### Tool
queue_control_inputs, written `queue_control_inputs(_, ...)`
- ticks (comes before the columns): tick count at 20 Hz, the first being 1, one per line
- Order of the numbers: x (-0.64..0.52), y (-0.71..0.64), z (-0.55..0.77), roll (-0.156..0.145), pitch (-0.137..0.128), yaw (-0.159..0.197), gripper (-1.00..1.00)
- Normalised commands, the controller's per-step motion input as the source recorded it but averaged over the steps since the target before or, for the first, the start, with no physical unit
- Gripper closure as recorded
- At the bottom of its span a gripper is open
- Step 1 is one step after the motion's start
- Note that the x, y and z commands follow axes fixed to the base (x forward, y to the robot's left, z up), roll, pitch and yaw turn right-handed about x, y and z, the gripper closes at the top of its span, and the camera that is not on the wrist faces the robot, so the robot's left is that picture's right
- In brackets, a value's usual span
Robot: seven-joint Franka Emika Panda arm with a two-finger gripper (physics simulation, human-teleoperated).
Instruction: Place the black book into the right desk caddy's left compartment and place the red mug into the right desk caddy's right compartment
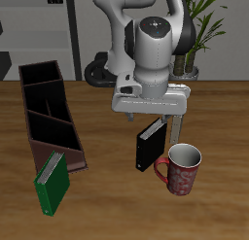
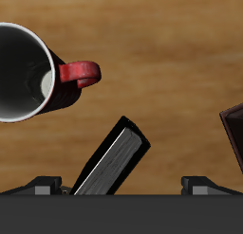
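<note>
Wooden table (image 1: 107, 200): gripper (image 1: 153, 116) hangs over black book (image 1: 150, 145), jaws open and not yet gripping it, the book still on the table. Red mug (image 1: 182, 169) waits beside; right desk caddy (image 1: 51, 113) well apart.

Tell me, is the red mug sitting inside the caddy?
No, the mug stands on the bare table, beside the black book and well apart from the caddy.

Black book (image 1: 149, 146), speckled dark red mug (image 1: 182, 169), dark brown caddy (image 1: 49, 110), green book (image 1: 53, 182).
</note>
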Motion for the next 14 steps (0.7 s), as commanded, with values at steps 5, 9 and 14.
queue_control_inputs(5,0.06,0.03,-0.31,0.017,0.036,-0.027,-1.00)
queue_control_inputs(9,0.09,-0.03,-0.28,-0.003,0.034,-0.008,-1.00)
queue_control_inputs(14,0.06,-0.07,-0.27,-0.011,0.051,-0.045,-1.00)
